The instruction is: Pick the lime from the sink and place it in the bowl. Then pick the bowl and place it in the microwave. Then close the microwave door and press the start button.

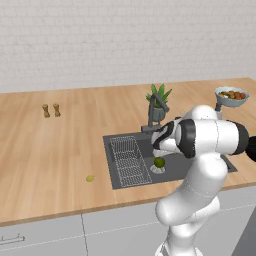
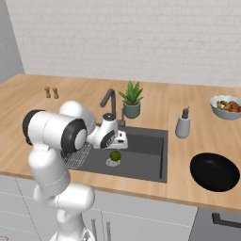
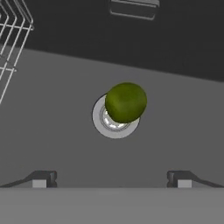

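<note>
The lime (image 3: pixel 126 102), round and glossy green, rests on the round drain (image 3: pixel 114 120) in the dark grey sink (image 3: pixel 52 109). It also shows low in the basin (image 1: pixel 159 162) (image 2: pixel 115 156). My gripper (image 3: pixel 112 179) hangs open above the lime, its two fingertips (image 3: pixel 43 178) spread wide with nothing between them. In the right base view the hand (image 2: pixel 118 140) sits just above and left of the lime. The black bowl (image 2: pixel 214 172) stands empty on the counter right of the sink (image 2: pixel 141 157). The microwave is out of view.
A wire rack (image 1: pixel 127 160) fills the sink's left part. The faucet (image 1: pixel 152 112) and a potted plant (image 1: pixel 159 102) stand behind it. A soap dispenser (image 2: pixel 183 124), a pale fruit bowl (image 2: pixel 226 107), two shakers (image 1: pixel 51 110) and a small yellow-green bit (image 1: pixel 89 178) are on the counter.
</note>
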